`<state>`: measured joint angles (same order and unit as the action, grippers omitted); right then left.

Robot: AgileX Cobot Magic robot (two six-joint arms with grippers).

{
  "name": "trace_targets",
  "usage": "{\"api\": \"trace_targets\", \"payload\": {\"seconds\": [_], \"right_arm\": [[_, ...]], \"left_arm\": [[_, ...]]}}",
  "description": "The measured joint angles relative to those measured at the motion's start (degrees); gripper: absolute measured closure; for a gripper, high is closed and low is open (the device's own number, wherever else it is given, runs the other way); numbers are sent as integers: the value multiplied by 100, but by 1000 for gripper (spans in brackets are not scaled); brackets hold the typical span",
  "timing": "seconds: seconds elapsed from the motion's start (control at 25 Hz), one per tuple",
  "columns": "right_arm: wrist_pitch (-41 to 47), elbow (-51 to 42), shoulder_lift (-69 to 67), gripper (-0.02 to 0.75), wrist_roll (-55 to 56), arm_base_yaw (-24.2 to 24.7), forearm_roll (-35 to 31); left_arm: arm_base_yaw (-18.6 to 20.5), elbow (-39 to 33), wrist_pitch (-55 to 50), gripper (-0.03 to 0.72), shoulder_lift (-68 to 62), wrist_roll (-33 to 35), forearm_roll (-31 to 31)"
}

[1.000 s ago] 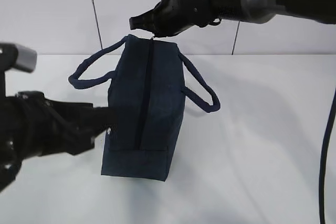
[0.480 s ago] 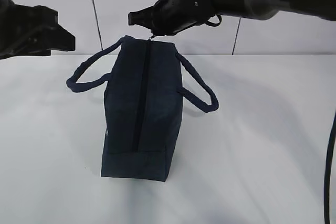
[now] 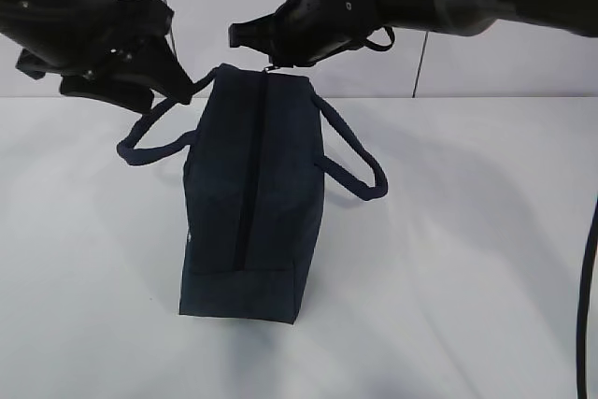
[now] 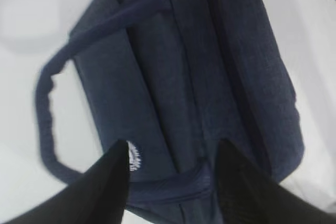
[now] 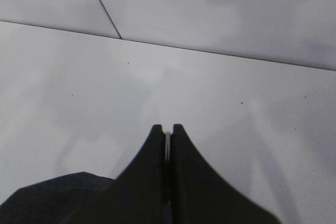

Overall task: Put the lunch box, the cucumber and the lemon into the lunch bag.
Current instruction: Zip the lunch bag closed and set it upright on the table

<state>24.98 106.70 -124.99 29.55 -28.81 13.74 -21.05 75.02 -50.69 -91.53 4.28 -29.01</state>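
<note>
Hiding its contents, the zipped lunch bag (image 3: 254, 193) stands on the table (image 3: 467, 231).
Right gripper (image 5: 167, 137) pinches the ring pull (image 5: 167, 148) (barely visible); left gripper (image 4: 170, 163) spread wide.

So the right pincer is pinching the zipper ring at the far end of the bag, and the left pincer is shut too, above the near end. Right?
One thing is wrong: the left pincer is open, not shut. The left wrist view shows its two fingers spread apart over the bag. The rest holds: the right wrist view shows the right pincer closed on a thin metal ring, at the bag's far end in the exterior view.
</note>
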Motion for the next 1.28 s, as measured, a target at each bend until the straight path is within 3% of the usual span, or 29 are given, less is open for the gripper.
{"api": "trace_targets", "payload": {"seconds": [0.52, 0.64, 0.76, 0.84, 1.28], "right_arm": [[140, 0, 0, 751, 0, 0, -136], [151, 0, 0, 751, 0, 0, -230], [151, 0, 9, 751, 0, 0, -351], [163, 0, 9, 751, 0, 0, -421], [170, 0, 9, 751, 0, 0, -508]], "left_arm": [[0, 868, -648, 322, -1324, 483, -622], [0, 868, -635, 418, -1462, 621, -729], [0, 868, -557, 606, -1545, 875, -823], [0, 868, -545, 664, -1593, 1085, -837], [0, 882, -1157, 689, -1621, 1721, -888]]}}
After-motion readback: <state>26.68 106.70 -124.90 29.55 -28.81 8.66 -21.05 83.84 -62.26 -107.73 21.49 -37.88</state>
